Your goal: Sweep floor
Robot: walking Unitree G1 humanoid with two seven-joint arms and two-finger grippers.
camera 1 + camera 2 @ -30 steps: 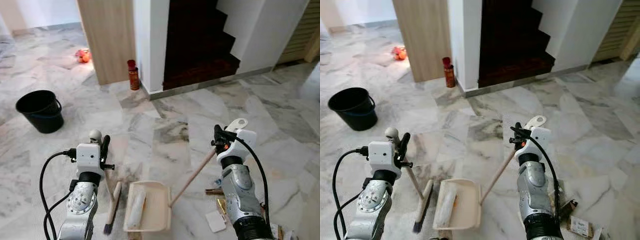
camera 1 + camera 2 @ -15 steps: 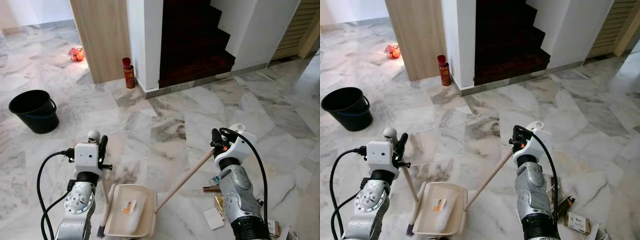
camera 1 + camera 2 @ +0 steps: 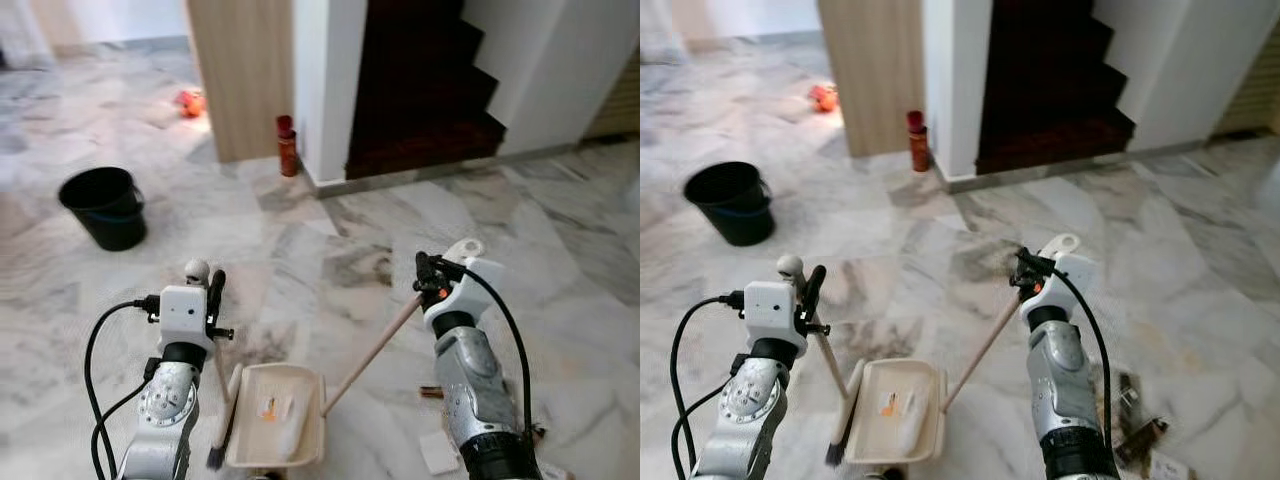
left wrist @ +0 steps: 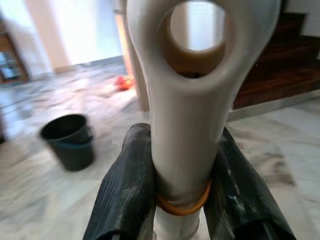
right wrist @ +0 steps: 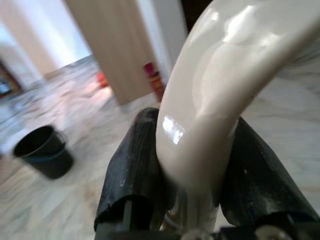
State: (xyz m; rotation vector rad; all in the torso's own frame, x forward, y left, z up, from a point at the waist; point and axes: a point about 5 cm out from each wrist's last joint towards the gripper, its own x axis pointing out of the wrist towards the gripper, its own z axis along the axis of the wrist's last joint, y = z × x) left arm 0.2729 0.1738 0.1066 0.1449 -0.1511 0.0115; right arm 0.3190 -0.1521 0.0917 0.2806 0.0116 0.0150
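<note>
Both silver arms are extending forward and down at the robot's sides. The left gripper (image 3: 208,298) is clamping its two black fingers (image 4: 127,185) around a pale handle. The right gripper (image 3: 428,275) is pinching its fingers (image 5: 135,165) on another pale handle.

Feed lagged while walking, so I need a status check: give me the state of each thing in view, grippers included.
left gripper: shut on the brush handle.
right gripper: shut on the dustpan handle.
brush: held upright, bristles at the floor beside the dustpan.
dustpan: flat on the floor, holding litter.
black bucket: upright, open, apart on the floor.
red can: upright by the wall corner.
scraps: loose on the floor, unswept.
</note>
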